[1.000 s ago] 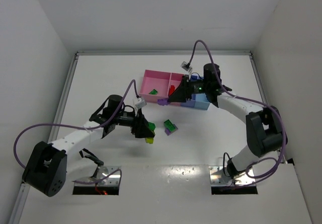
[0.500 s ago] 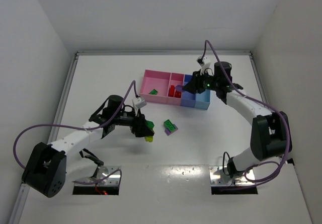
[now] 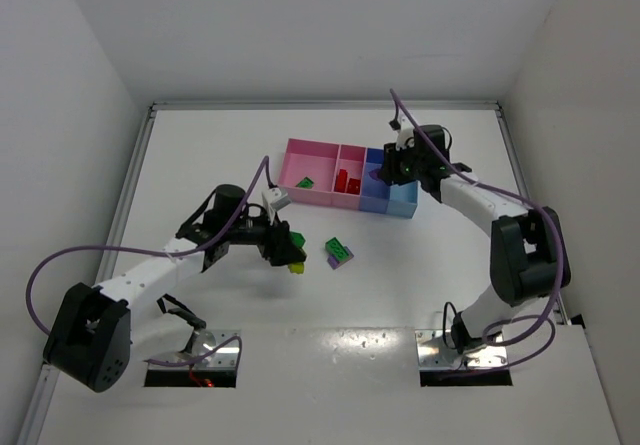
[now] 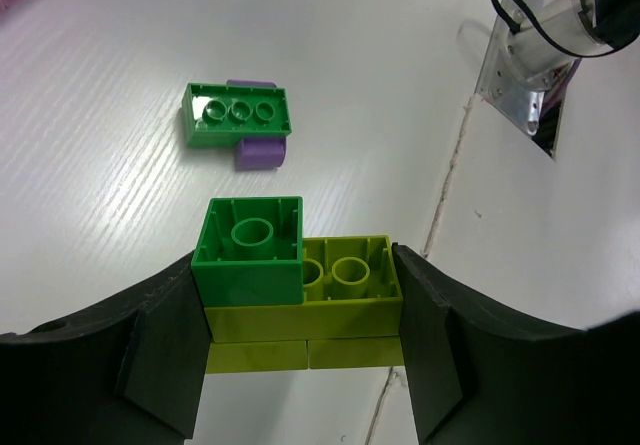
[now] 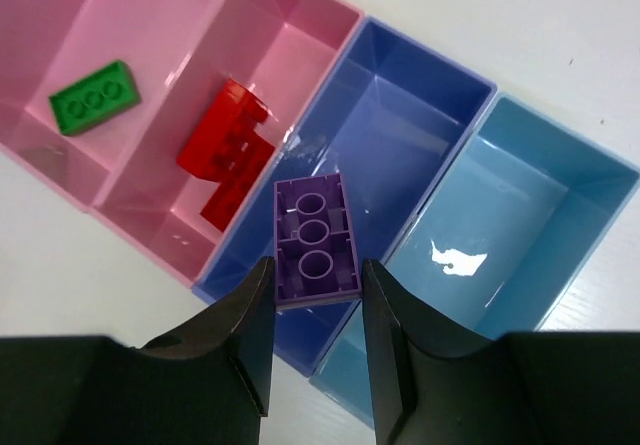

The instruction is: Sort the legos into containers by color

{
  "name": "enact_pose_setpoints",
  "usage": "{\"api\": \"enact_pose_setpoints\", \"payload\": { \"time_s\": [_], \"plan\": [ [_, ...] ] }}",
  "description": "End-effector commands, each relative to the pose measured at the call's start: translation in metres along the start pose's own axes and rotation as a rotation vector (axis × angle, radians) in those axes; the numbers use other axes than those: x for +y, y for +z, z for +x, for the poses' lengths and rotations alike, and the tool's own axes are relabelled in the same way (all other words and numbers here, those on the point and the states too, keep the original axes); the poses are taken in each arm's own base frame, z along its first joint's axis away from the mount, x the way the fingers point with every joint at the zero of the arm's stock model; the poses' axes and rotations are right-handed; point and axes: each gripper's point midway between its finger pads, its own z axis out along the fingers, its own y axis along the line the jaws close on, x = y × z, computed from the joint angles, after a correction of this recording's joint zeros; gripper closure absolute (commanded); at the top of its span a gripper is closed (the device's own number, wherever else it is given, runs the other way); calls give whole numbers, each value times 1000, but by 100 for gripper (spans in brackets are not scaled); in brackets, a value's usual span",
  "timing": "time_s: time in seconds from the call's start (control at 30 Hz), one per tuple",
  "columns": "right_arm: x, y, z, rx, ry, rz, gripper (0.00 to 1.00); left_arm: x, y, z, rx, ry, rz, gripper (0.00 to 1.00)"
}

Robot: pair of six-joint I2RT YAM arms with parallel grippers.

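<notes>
My left gripper (image 3: 284, 246) (image 4: 300, 325) is shut on a stack: a green lego (image 4: 250, 250) on yellow-green legos (image 4: 345, 295), held well above the table. A green-on-purple lego pair (image 3: 338, 253) (image 4: 238, 120) lies on the table beyond it. My right gripper (image 3: 384, 172) (image 5: 317, 270) is shut on a purple lego (image 5: 315, 237) above the dark blue bin (image 5: 400, 95). The containers stand in a row: wide pink (image 3: 297, 155), narrower pink (image 3: 352, 155), dark blue, light blue (image 5: 560, 215). A green lego (image 5: 95, 97) lies in the wide pink bin, and red legos (image 5: 228, 150) in the narrower pink one.
White walls close in the table at left, back and right. Metal mounting plates (image 3: 195, 350) (image 3: 462, 350) sit at the near edge; one shows with cables in the left wrist view (image 4: 525, 60). Purple cables loop off both arms.
My right gripper has carried the purple lego from the front of the pink bins rightward to above the dark blue bin. My left gripper has shifted slightly toward the back with its stack.
</notes>
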Motion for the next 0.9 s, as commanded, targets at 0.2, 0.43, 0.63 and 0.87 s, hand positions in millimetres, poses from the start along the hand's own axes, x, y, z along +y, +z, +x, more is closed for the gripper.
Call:
{"api": "enact_pose_setpoints", "payload": {
  "time_s": [0.2, 0.43, 0.63, 0.87],
  "plan": [
    [-3, 18, -2, 34, -30, 31, 59, 7, -2, -29, -52, 47, -32, 57],
    [6, 9, -11, -12, -19, 12, 29, 23, -5, -31, -70, -39, -109, 60],
    [54, -25, -33, -111, -28, -205, 27, 55, -21, -42, -143, -202, -253, 68],
    [158, -70, -25, -56, -109, -667, 26, 90, -34, -61, -242, -471, -424, 72]
  ]
}}
